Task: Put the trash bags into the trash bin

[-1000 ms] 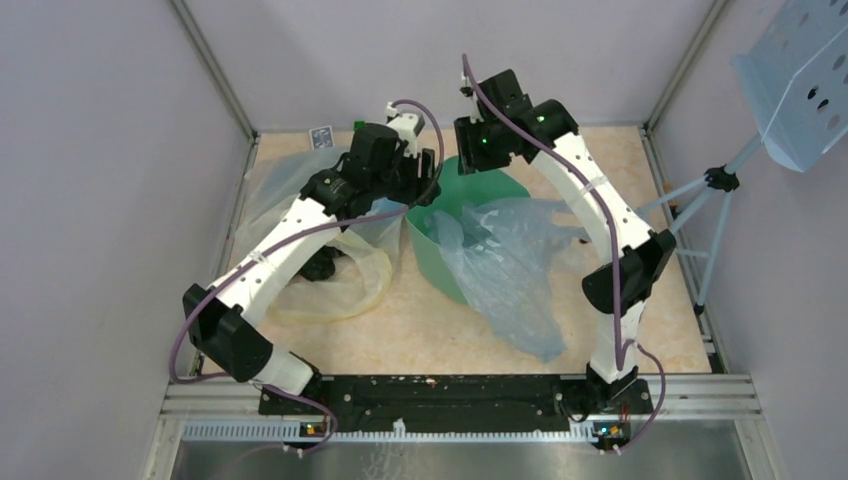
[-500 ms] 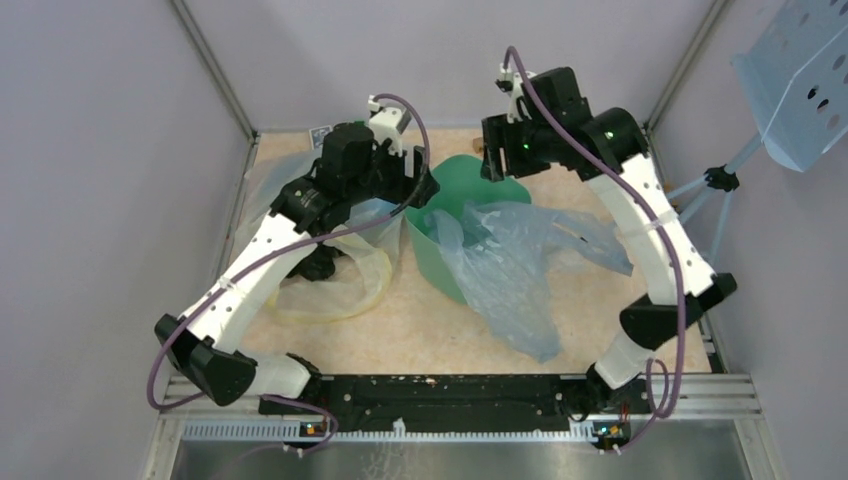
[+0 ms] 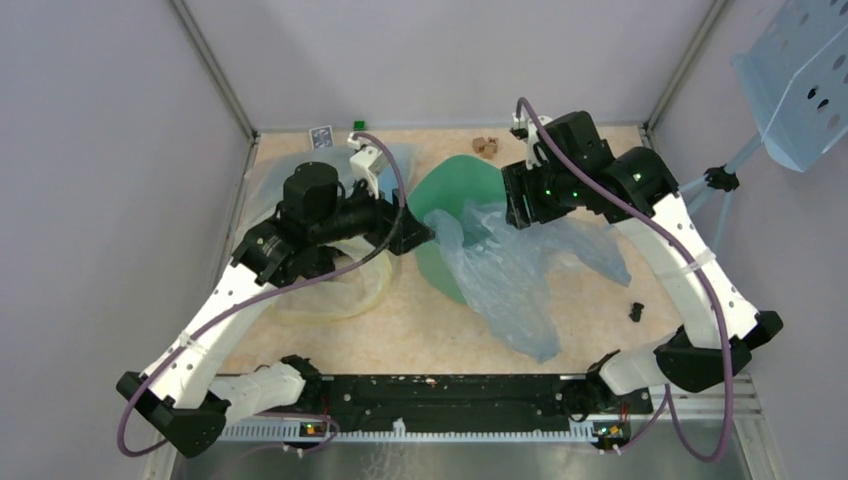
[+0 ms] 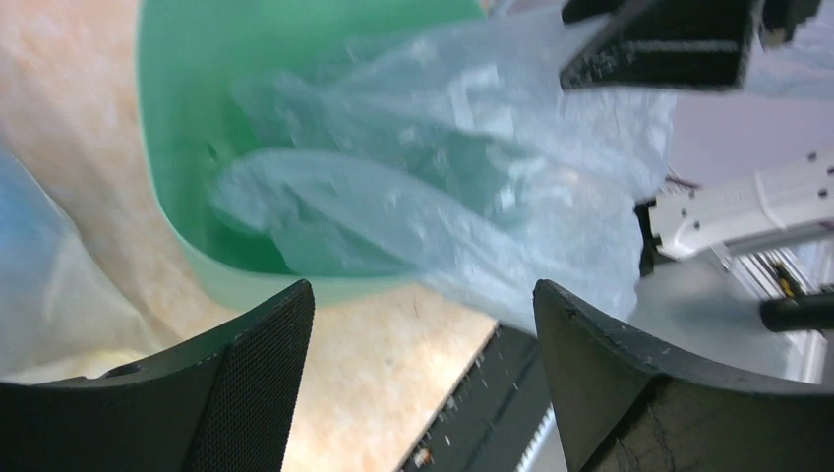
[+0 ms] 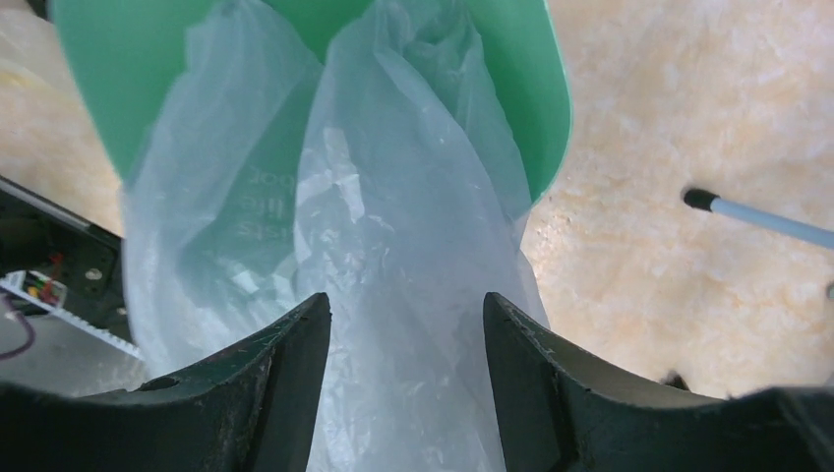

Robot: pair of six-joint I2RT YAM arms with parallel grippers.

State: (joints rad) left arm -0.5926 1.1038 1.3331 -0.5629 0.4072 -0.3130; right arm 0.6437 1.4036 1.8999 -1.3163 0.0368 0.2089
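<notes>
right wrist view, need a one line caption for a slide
Open right gripper poised over the light-blue trash bag, which spills out over the rim of the mint-green trash bin.

Bin (image 3: 450, 182) mouth: far-left part open. Near-right part blocked by bag (image 3: 515, 280), draped over the rim onto the table (image 3: 420, 332).
Left flank: left gripper (image 4: 423, 290) just beside the rim, clear bag (image 3: 340, 296) beyond.
Right flank: right gripper (image 5: 403, 300) above the bag.
Near-centre table: passable.
</notes>
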